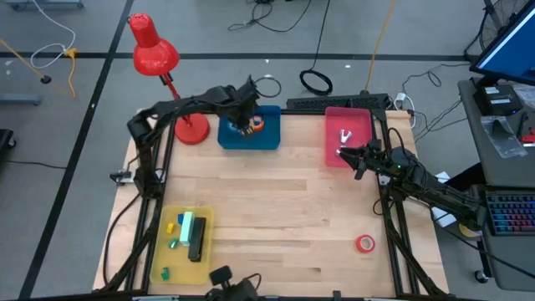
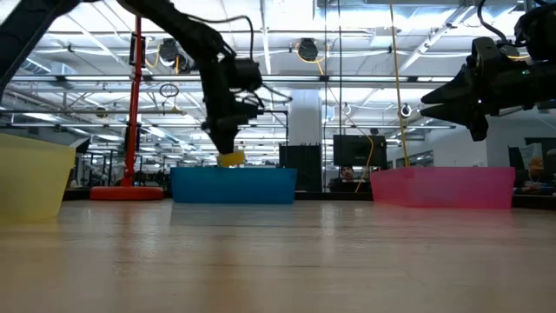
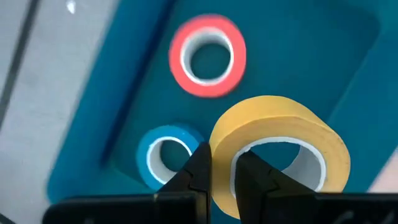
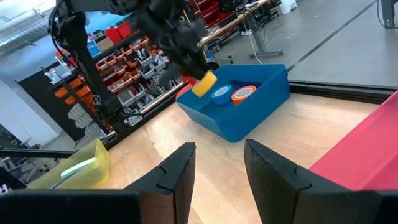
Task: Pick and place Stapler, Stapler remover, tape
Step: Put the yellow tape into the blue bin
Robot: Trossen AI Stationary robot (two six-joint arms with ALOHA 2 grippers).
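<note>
Left gripper (image 3: 221, 171) pinching yellow tape roll's (image 3: 280, 149) wall above blue tray (image 1: 249, 134) at table's 12 o'clock, orange roll (image 4: 244, 93) and blue roll (image 4: 220, 94) inside; right gripper (image 4: 217, 165), fingers apart and empty, over pink tray (image 1: 344, 138) toward 2 o'clock.

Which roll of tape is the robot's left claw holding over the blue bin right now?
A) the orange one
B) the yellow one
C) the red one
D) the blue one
B: the left gripper pinches the wall of the yellow tape roll above the blue bin, while the blue roll and the orange roll lie inside it and the red roll sits out on the table.
</note>
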